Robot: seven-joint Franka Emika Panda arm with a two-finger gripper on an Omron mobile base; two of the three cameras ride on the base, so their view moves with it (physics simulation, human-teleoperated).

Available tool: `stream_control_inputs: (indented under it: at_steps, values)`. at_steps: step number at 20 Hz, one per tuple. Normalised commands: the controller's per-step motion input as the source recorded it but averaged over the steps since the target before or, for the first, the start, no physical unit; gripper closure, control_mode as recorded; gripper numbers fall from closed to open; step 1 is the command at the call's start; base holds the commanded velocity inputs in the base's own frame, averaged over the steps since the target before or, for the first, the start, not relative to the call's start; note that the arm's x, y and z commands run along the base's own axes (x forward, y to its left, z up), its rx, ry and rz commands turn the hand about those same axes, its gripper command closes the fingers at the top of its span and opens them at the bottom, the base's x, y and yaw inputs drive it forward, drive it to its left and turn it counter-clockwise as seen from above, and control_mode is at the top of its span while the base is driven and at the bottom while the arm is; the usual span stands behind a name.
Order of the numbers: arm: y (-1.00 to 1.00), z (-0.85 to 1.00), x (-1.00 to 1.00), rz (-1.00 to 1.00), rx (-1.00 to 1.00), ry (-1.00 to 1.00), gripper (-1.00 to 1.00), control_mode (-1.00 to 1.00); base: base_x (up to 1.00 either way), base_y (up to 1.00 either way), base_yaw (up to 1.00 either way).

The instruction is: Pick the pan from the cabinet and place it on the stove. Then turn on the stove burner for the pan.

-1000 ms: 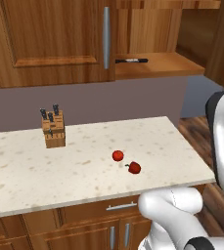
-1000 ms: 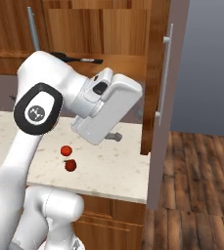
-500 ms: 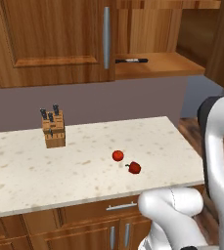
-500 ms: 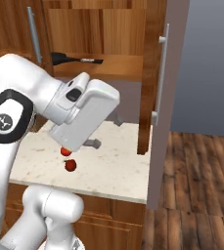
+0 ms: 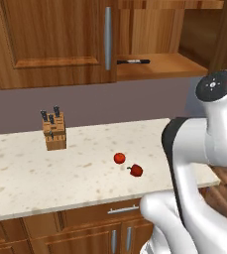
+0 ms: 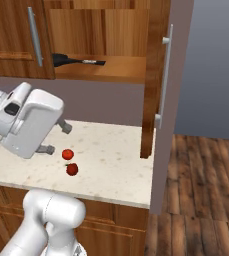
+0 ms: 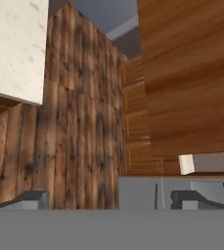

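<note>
My end effector point(image 6: 57, 138) is held up in front of the counter point(image 6: 111, 160) now, its jaws spread wide with nothing between them. A second ago my hand sat higher, up against the cabinet's open right door point(image 6: 156, 75); since then the arm has swung down and leftward, and the hand now shows just left of the tomato and the red bell pepper in the right base view. The jaws, already wide then, have eased a shade wider.

The pan point(image 6: 61, 60) hasn't budged: it lies on the cabinet's shelf point(image 6: 121, 70), its body tucked behind the closed left door point(image 6: 16, 40), its long handle point(image 5: 133, 61) poking out toward the open side. I'm well apart from it.

Below the cabinet, the knife block point(image 5: 54, 131) stands on the counter to the left, same spot as before, and the tomato and the pepper lie just beside each other near the counter's front edge, unmoved.

Through the hand camera my fingertips point(image 7: 33, 199) stand far apart, pointing at the wooden floor point(image 7: 79, 122) off the counter's right end, with a corner of the pale counter top at upper left.
</note>
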Motion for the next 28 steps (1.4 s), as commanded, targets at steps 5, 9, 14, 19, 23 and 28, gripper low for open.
stream_control_inputs:
  at_steps: [5,9,14,19,23,28]
  values:
    - [0.91,0.0,0.0,0.08,0.07,-0.22,-1.0,-1.0,0.0,0.0,0.0]
    - [0.8,0.02,0.01,0.1,0.1,-0.28,-1.0,-1.0,0.0,0.0,0.0]
    - [0.61,0.01,0.09,0.11,0.14,-0.28,-1.0,-1.0,0.0,0.0,0.0]
    - [0.46,0.1,0.29,0.1,0.18,-0.29,-1.0,-1.0,0.0,0.0,0.0]
    - [0.27,0.22,0.36,0.12,0.21,-0.27,-1.0,-1.0,0.0,0.0,0.0]
    - [0.13,0.25,0.33,0.14,0.18,-0.29,-1.0,-1.0,0.0,0.0,0.0]
